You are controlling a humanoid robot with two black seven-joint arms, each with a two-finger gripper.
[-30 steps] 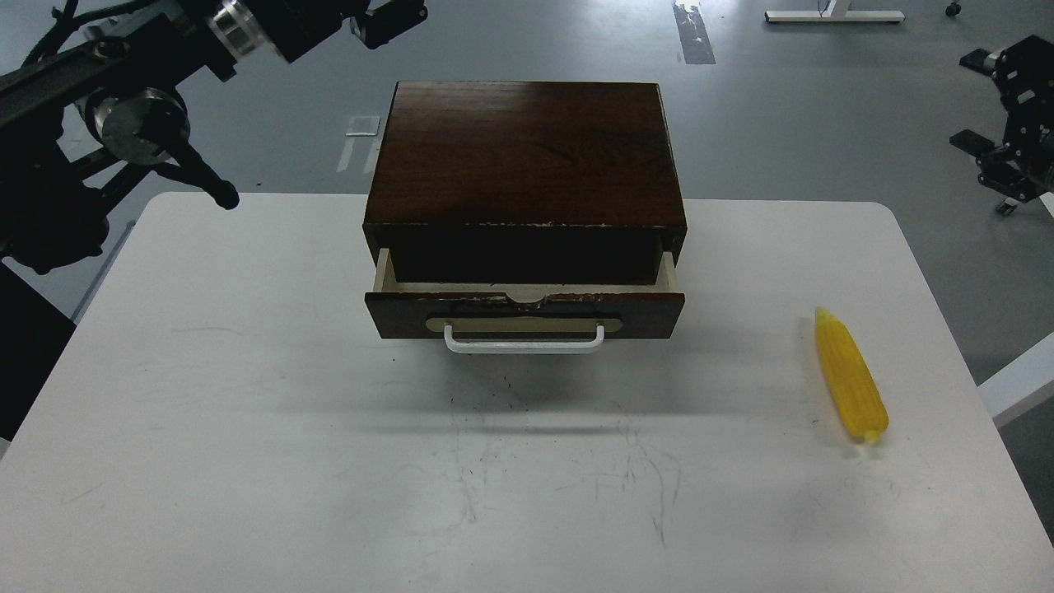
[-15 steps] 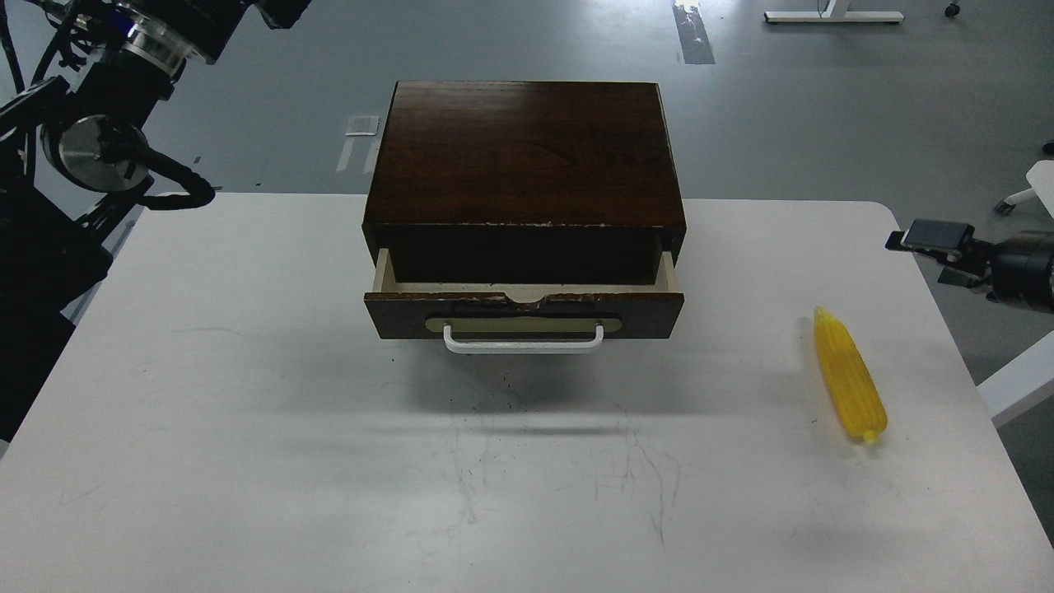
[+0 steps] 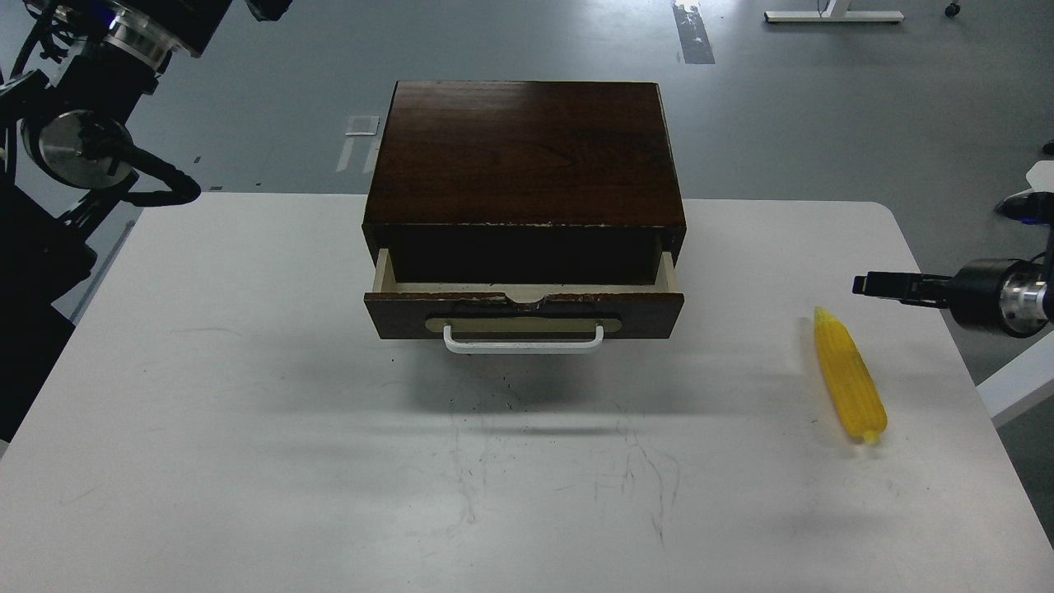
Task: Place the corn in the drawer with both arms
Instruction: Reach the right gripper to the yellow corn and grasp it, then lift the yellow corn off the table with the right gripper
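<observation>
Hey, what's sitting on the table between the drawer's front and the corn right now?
Nothing: in the head view, only bare white table lies between the drawer and the corn.

The left arm [image 3: 99, 49] occupied the upper left of the frame, its black links, silver wrist ring and looped cable raised high. Its far end ran out past the top edge, so the left gripper was out of sight. The right arm [image 3: 1000, 296] entered at the right edge, mid-height, lying nearly level with a silver ring at the wrist. The right gripper [image 3: 869, 285] pointed toward the frame's centre, seen edge-on and dark; its fingers could not be separated.
</observation>
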